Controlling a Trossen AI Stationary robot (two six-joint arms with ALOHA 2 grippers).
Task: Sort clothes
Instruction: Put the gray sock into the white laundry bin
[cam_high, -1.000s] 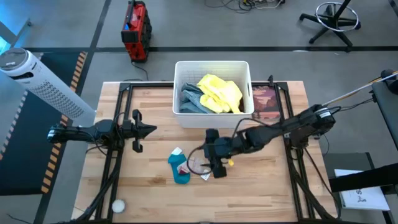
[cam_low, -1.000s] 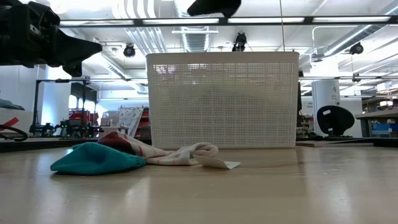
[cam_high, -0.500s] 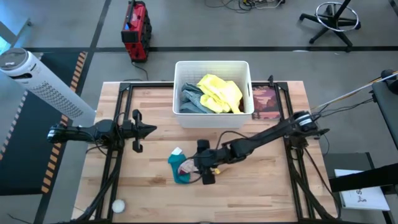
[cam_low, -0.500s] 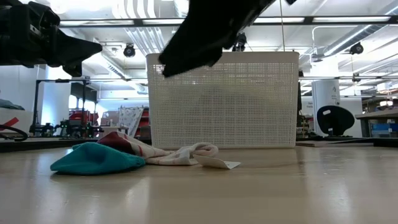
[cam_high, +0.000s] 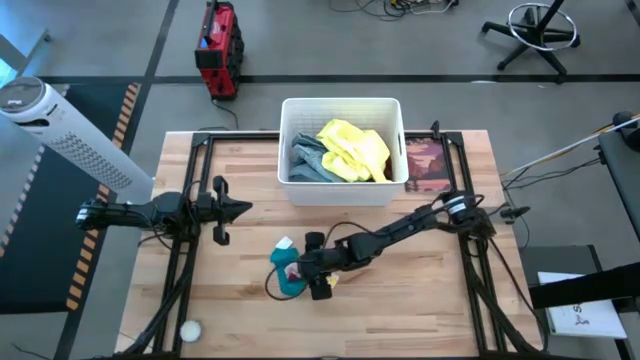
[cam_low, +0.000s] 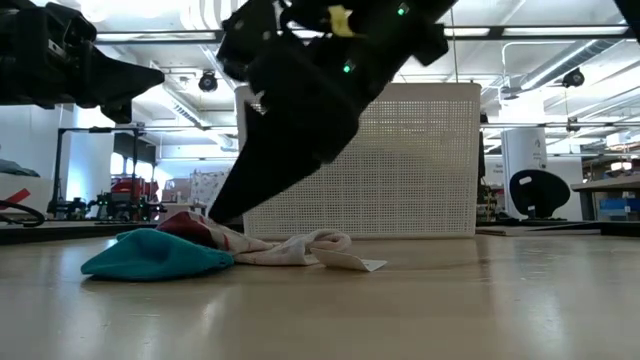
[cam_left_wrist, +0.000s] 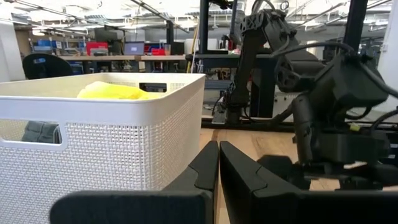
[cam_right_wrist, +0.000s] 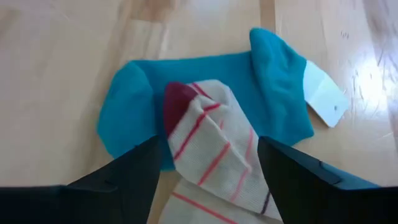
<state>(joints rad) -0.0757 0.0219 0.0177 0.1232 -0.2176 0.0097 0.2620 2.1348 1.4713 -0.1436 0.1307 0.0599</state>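
A teal sock (cam_high: 288, 281) lies flat on the table. A pale sock with red stripes and a maroon toe (cam_right_wrist: 208, 149) lies partly on top of it, and a white label (cam_right_wrist: 326, 99) sits at the teal sock's end. Both socks show in the low view (cam_low: 150, 255). My right gripper (cam_right_wrist: 206, 144) is open, low over the socks, with one finger on each side of the striped sock's toe end. My left gripper (cam_high: 243, 208) is shut and empty, above the table's left part. A white basket (cam_high: 345, 105) holds neon yellow (cam_high: 352, 148) and blue-grey denim (cam_high: 308, 160) clothes. My right gripper comes down slanting from the table's right side. Its open fingers (cam_right_wrist: 124, 177) stand on either side of the striped sock's maroon toe end (cam_right_wrist: 180, 99). In the low view a fingertip (cam_low: 222, 208) is at the sock's height; I cannot tell whether it touches.
The white basket stands at the table's far middle. A flat pink-brown camouflage piece (cam_high: 425, 165) lies to its right. A white ball (cam_high: 189, 330) sits near the front left corner. Bare wood shows in front of the socks.
My right gripper has gone toward the table's left and near edges and down, from beside the socks to low over them, slanting down. The socks have stayed where they were.
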